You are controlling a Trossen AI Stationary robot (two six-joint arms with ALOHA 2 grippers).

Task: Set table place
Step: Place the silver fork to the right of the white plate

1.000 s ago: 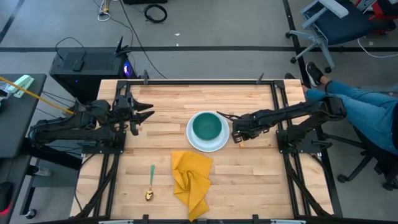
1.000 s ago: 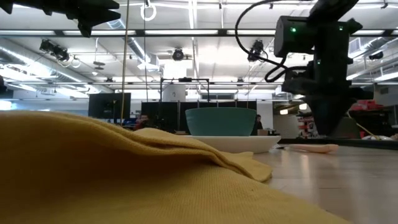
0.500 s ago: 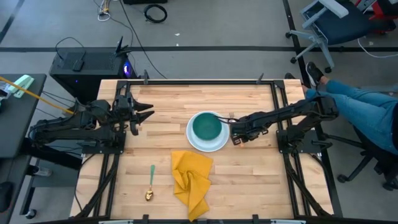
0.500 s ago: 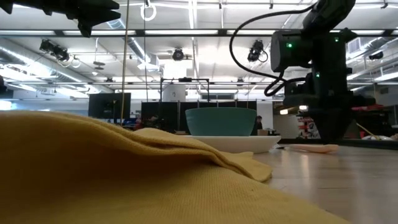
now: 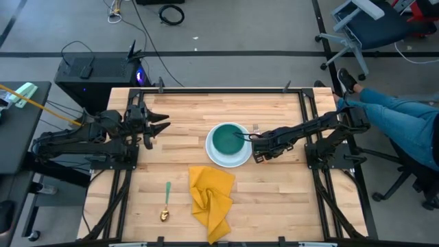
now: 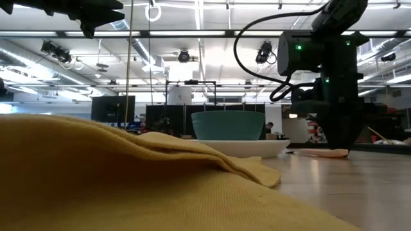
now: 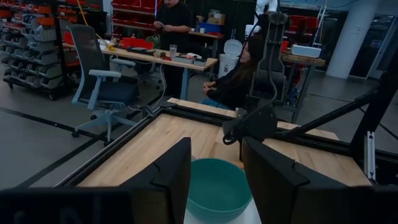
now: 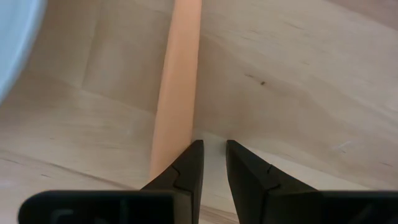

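Observation:
A fork with a peach handle lies flat on the table, just right of a white plate. The plate carries a teal bowl. My right gripper is slightly open and reaches down to the tabletop beside the handle; the low view shows it standing over the handle. A yellow napkin lies crumpled near the table's near edge, with a green-handled gold spoon to its left. My left gripper hovers open over the table's left side. My right gripper comes from above, pointing down, with nothing between its slightly open fingers. The outer side of one finger stands against the long edge of the fork handle, near its free end. The fork lies flat on the table.
A person's legs in jeans reach in beyond the table's right edge, by an office chair. Black rails frame the table. Bare wood shows at the far side and near-right corner. People sit at a desk beyond the table in the left wrist view.
My right gripper has moved a little down, to the tabletop. The left arm has kept still.

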